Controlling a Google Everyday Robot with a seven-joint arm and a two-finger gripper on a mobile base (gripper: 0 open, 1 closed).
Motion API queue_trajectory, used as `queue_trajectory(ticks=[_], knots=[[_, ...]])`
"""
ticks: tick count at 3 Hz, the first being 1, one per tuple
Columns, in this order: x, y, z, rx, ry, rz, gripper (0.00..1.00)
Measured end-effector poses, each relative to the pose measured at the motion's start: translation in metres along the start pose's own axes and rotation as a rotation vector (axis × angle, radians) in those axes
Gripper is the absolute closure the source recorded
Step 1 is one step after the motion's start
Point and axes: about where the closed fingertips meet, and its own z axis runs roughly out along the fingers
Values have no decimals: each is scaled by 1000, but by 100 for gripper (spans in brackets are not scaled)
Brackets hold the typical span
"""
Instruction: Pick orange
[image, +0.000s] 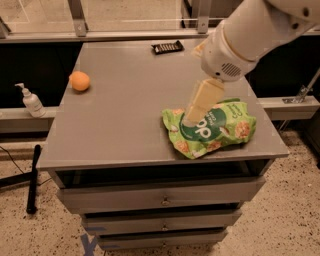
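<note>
Camera view: gripper (193, 118), its spread not discernible, hangs over the green snack bag (220, 132) at the bench's (125, 130) right front, well apart from the orange (79, 81) near the left edge; a low traverse could drag the bag.
</note>
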Motion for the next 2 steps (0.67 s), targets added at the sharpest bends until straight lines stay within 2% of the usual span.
queue_trajectory(ticks=[1,2], knots=[[-65,-22,58,-2,-156,-20,0],[-77,-32,68,19,-191,-19,0]])
